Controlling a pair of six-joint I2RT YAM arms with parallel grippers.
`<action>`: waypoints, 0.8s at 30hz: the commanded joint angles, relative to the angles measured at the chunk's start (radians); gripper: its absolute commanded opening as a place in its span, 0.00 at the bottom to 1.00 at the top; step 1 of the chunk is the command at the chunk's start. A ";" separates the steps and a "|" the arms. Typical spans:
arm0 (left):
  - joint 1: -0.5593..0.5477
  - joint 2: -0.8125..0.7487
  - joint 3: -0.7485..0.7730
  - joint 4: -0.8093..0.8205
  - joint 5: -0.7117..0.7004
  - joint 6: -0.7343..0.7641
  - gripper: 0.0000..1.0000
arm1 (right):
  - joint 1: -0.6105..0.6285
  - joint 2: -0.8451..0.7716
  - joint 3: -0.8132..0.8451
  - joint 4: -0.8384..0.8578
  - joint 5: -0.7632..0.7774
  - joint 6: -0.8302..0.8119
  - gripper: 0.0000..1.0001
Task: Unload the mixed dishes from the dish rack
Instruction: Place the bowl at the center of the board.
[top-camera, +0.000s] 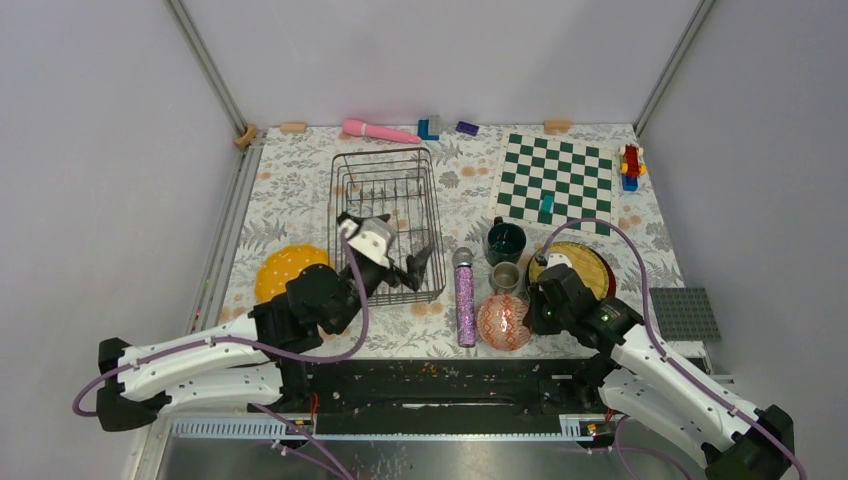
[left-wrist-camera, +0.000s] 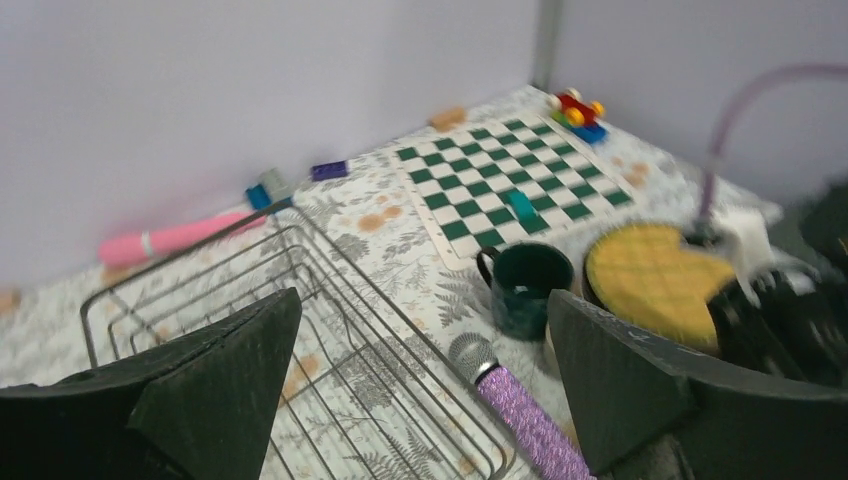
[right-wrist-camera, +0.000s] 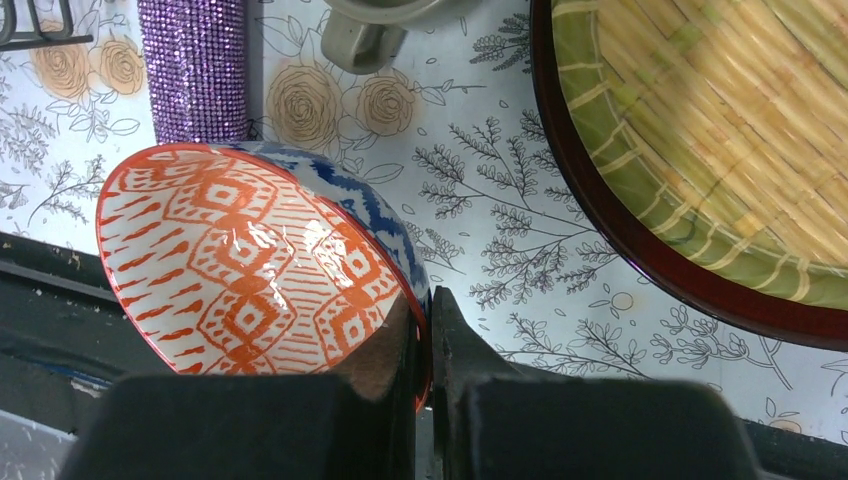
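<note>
A: Where is the bowl?
B: The patterned bowl (right-wrist-camera: 250, 260) is out of the dish rack (top-camera: 387, 225). It is tipped on its side near the front of the tabletop (top-camera: 300, 180), just beside the purple cylinder (top-camera: 465, 300). The right claw (right-wrist-camera: 425, 325) pinches its rim, jaws closed on the thin wall.
A: How will it handle?
B: The glaze is glossy, so I judge it stiff, slippery and breakable. A rim pinch lets it swing, so it wants a gentle set-down.
A: And the rest?
B: The teal mug (top-camera: 505, 242), small cup (top-camera: 507, 277) and stacked plates (top-camera: 585, 262) stand close by. A yellow plate (top-camera: 290, 270) lies left of the rack. The left claw (top-camera: 388, 250) hangs wide and empty over the rack, where I see no dishes. There is no readable writing anywhere.
</note>
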 joint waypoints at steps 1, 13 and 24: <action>0.082 -0.045 -0.015 0.062 -0.280 -0.323 0.99 | -0.005 0.002 -0.003 0.094 0.042 0.043 0.04; 0.453 -0.050 0.004 -0.267 -0.136 -0.789 0.99 | -0.003 0.071 -0.035 0.120 0.069 0.068 0.08; 0.477 -0.071 -0.017 -0.266 -0.139 -0.786 0.99 | -0.003 0.111 -0.062 0.122 0.136 0.130 0.17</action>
